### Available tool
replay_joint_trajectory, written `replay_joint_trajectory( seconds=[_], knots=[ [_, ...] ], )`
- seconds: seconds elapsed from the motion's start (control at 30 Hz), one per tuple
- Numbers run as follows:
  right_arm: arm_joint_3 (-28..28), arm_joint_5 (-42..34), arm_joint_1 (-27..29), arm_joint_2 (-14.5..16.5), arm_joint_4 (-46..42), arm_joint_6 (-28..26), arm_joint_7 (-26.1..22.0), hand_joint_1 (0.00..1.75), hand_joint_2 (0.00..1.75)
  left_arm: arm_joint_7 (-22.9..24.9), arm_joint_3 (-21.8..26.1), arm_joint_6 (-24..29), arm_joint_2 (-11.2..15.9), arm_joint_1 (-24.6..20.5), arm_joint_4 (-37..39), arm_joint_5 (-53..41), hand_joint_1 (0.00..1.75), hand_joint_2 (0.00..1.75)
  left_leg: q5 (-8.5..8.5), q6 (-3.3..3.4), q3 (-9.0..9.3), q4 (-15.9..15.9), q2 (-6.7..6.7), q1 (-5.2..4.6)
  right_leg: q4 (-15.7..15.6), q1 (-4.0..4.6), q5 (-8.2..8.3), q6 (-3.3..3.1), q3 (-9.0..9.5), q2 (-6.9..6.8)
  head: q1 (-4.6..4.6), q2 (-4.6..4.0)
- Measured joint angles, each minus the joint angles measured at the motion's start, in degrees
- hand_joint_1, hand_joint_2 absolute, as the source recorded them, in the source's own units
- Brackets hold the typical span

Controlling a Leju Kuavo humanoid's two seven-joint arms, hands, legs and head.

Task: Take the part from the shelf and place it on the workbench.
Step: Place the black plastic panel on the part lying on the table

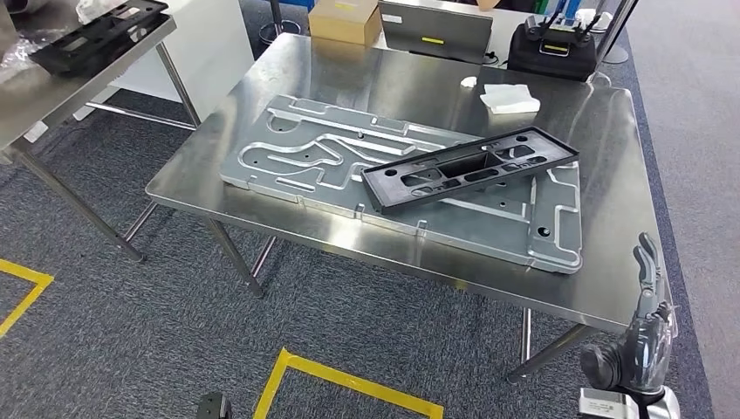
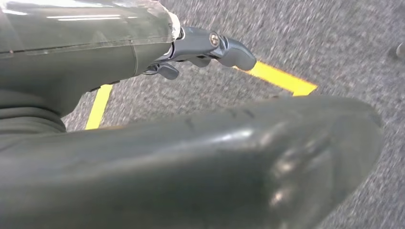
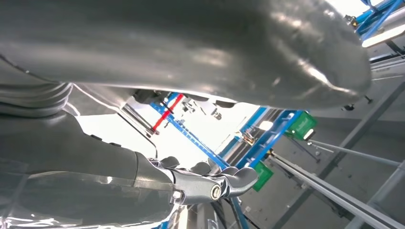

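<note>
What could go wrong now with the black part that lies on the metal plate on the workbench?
The black part rests skewed across the grooved metal plate, not seated in it, so a bump might slide it. The right hand is raised beside the workbench corner, holding nothing; swinging inward, it could strike the edge.

A steel surface [image 1: 611, 157] on thin metal legs stands on grey speckled carpet [image 1: 105, 332] marked with yellow tape lines [image 1: 349, 380]. A second steel table [image 1: 52, 87] stands to the left, well apart. Beyond the far edge sit a cardboard box [image 1: 345, 19] and a white cabinet [image 1: 205, 44]. Light glares off the steel.
</note>
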Motion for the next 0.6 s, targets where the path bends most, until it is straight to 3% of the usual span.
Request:
replay_joint_trajectory(
  seconds=[0.03, 0.07, 0.1, 0.17, 0.23, 0.3, 0.37, 0.43, 0.5, 0.53, 0.57, 0.6],
  knots=[
    [-0.1, 0.1, 0.3, 0.0, -0.2, 0.0, 0.1, 0.00, 0.00, 0.0, 0.0, 0.0, -0.1, 0.0, 0.0, 0.0, 0.00, 0.00, 0.43, -0.16, -0.76, 0.2, 0.01, 0.08, 1.6, -0.24, -0.11, 0.31, 0.23, -0.01, -0.01, 0.00],
    [-0.2, 0.3, 0.5, 0.0, -0.3, 0.1, 0.1, 0.00, 0.00, 0.0, 0.0, 0.0, -0.1, 0.0, 0.0, 0.0, 0.00, 0.00, 0.78, -0.39, -1.53, 0.5, 0.03, 0.21, 1.1, -0.45, 0.85, 0.59, 1.46, -0.04, -0.01, 0.00],
    [-0.3, 0.4, 0.6, 0.0, -0.5, 0.1, 0.2, 0.00, 0.00, 0.0, 0.0, 0.0, -0.2, 0.0, 0.0, 0.0, 0.00, 0.00, 1.05, -0.66, -2.28, 0.9, 0.04, 0.38, -1.4, -0.66, 2.28, 0.86, 3.76, -0.12, -0.01, 0.00],
    [-0.5, 0.6, 0.6, 0.0, -0.8, 0.2, 0.2, 0.00, 0.00, 0.0, 0.0, -0.1, -0.2, -0.1, 0.0, 0.0, 0.00, 0.00, 1.40, -1.28, -3.64, 2.0, 0.06, 0.57, -9.0, -0.76, 3.37, 0.99, 9.09, -0.24, -0.01, 0.00],
    [-0.8, 0.7, 0.7, 0.0, -1.1, 0.4, 0.3, 0.00, 0.00, 0.0, 0.0, -0.1, -0.3, -0.1, 0.0, 0.0, 0.00, 0.00, 1.83, -2.01, -4.40, 2.8, 0.04, 0.50, -13.1, -0.48, 2.91, 0.18, 11.35, -0.13, -0.02, -0.01],
    [-0.9, 0.9, 0.7, 0.0, -1.1, 0.5, 0.4, 0.00, 0.00, -0.1, 0.0, -0.1, -0.3, -0.1, 0.0, 0.0, 0.00, 0.00, 2.40, -2.82, -4.67, 2.9, -0.02, 0.48, -13.3, -0.30, 3.34, -1.05, 10.92, -0.03, -0.02, -0.01],
    [-1.0, 1.0, 0.6, 0.0, -1.1, 0.7, 0.6, 0.00, 0.00, -0.1, 0.0, -0.1, -0.4, 0.0, 0.0, 0.0, 0.00, 0.00, 0.99, -3.47, -5.43, 4.2, -0.22, 0.70, -13.4, -0.37, 4.20, -2.16, 10.24, -0.18, -0.02, 0.00],
    [-1.1, 1.1, 0.5, 0.0, -1.1, 0.9, 0.9, 0.00, 0.00, 0.0, 0.0, -0.2, -0.4, 0.0, 0.0, -0.1, 0.00, 0.00, -3.87, -3.90, -7.28, 9.5, -0.40, 0.87, -13.5, -0.35, 5.28, -2.95, 9.08, -0.31, -0.03, -0.01],
    [-1.2, 1.1, 0.5, 0.0, -1.1, 1.1, 1.2, 0.00, 0.00, 0.1, -0.1, -0.2, -0.4, -0.1, 0.0, -0.3, 0.00, 0.00, -8.33, -4.10, -9.04, 16.5, -0.42, 0.88, -13.4, -0.13, 6.41, -3.19, 7.50, -0.30, -0.03, -0.01],
    [-1.4, 1.1, 0.6, 0.0, -1.1, 1.1, 1.3, 0.00, 0.00, 0.2, -0.1, -0.3, -0.4, -0.1, 0.0, -0.5, 0.00, 0.00, -8.87, -4.07, -9.01, 18.5, -0.43, 0.88, -13.3, -0.01, 6.98, -3.19, 6.67, -0.29, -0.03, 0.00],
    [-1.6, 1.1, 0.7, 0.0, -1.1, 1.1, 1.3, 0.00, 0.00, 0.2, -0.1, -0.3, -0.4, -0.1, 0.0, -0.7, 0.00, 0.00, -8.23, -3.93, -8.02, 18.5, -0.43, 0.86, -13.2, 0.11, 7.54, -3.16, 5.85, -0.28, -0.03, 0.00],
    [-1.8, 1.1, 0.8, 0.0, -1.1, 1.1, 1.3, 0.00, 0.00, 0.2, -0.2, -0.4, -0.4, -0.1, 0.0, -0.9, 0.00, 0.00, -6.79, -3.64, -5.96, 16.5, -0.45, 0.83, -13.1, 0.23, 8.09, -3.09, 5.11, -0.26, -0.03, 0.00]
  ],
)
